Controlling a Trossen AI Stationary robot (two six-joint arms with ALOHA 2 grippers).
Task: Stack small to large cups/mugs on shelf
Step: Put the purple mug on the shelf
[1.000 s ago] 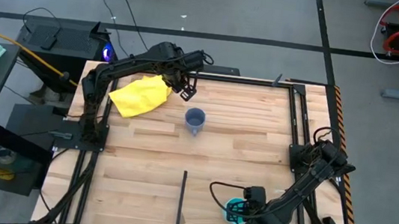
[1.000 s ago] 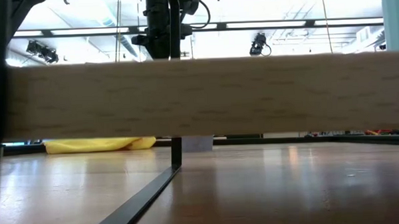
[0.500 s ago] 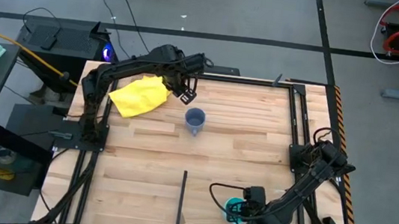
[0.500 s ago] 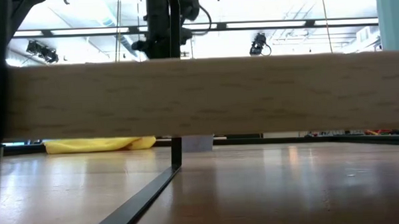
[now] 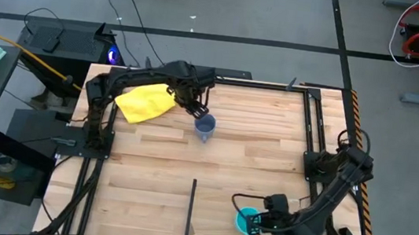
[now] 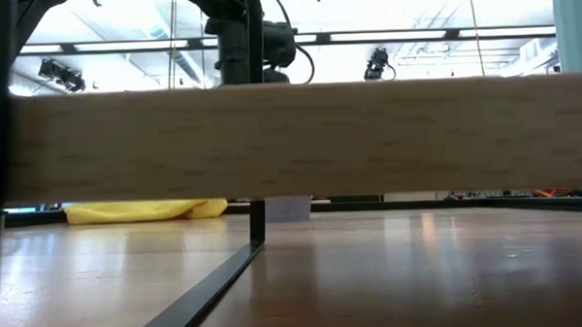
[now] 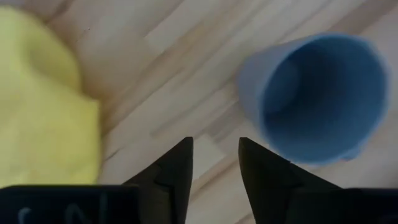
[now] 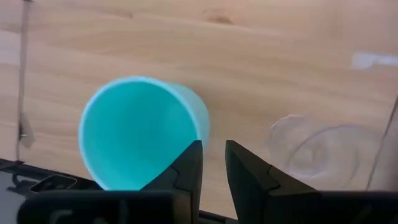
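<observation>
The grey-blue mug point(image 5: 204, 126) stands upright on the table's far middle; it also shows in the left wrist view point(image 7: 317, 99). My left gripper point(image 5: 195, 108) hovers just beside it, toward the yellow cloth point(image 5: 146, 101), fingers a little apart and empty. The cyan mug point(image 5: 247, 220) stands open end up on the light-wood shelf section point(image 5: 223, 206) to the right of the black divider bar point(image 5: 190, 210). My right gripper point(image 5: 263, 221) is right next to the mug, fingers narrowly apart with bare wood between them. The clear cup point(image 8: 317, 149) stands to the right of the cyan mug point(image 8: 140, 134).
The yellow cloth point(image 7: 43, 106) lies close to my left gripper at the far left. Black frame rails point(image 5: 309, 145) edge the table's right side. In the low view a wooden plank point(image 6: 290, 139) crosses the view above the table top.
My left gripper has come down and toward the grey-blue mug, ending just beside it. My right gripper has risen slightly, staying by the cyan mug; the mug, which the gripper partly covered before, stays standing where it was.
</observation>
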